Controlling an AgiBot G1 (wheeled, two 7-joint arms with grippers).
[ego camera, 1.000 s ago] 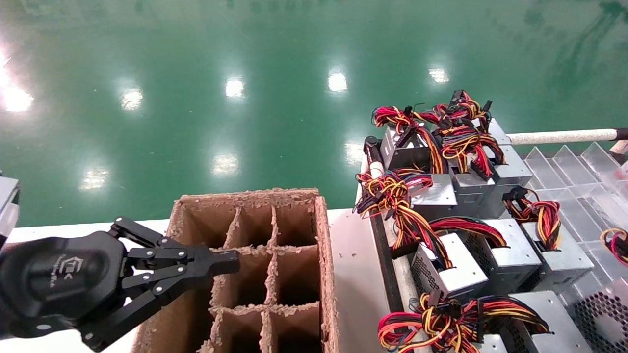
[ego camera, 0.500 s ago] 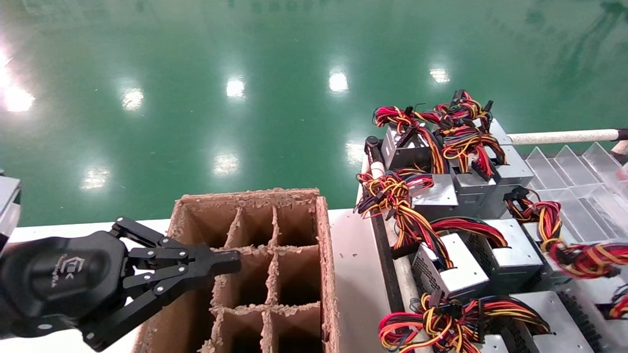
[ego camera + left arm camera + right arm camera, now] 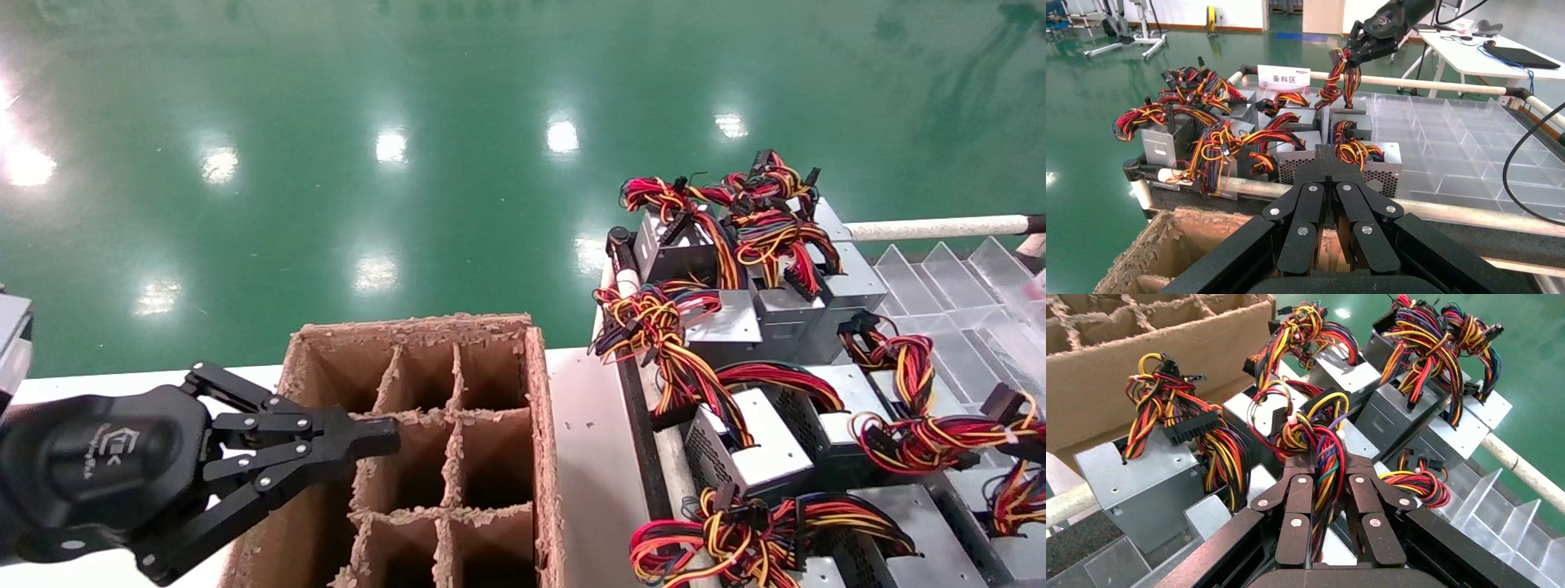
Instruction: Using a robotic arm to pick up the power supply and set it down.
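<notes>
My right gripper (image 3: 1327, 462) is shut on the red, yellow and black wire bundle (image 3: 1315, 438) of a silver power supply (image 3: 1324, 548) in the rack. In the left wrist view this gripper (image 3: 1354, 52) hangs above the rack with the bundle (image 3: 1340, 79) dangling from it. The head view shows only the bundle (image 3: 932, 437) stretched toward the right edge; the right gripper itself is outside that view. I cannot tell whether the metal case is off the rack. The left gripper (image 3: 384, 437) is shut and empty, parked over the cardboard box (image 3: 535, 425).
Several more silver power supplies (image 3: 760, 445) with coloured wire bundles crowd the rack. Clear plastic dividers (image 3: 940, 278) lie beyond them on the right. The cardboard box has a grid of cells (image 3: 482, 457). A white tube rail (image 3: 932, 226) borders the rack; green floor lies beyond.
The held wire bundle has come in from the right edge and moved left over the power supplies. The left gripper has stayed still over the box.
</notes>
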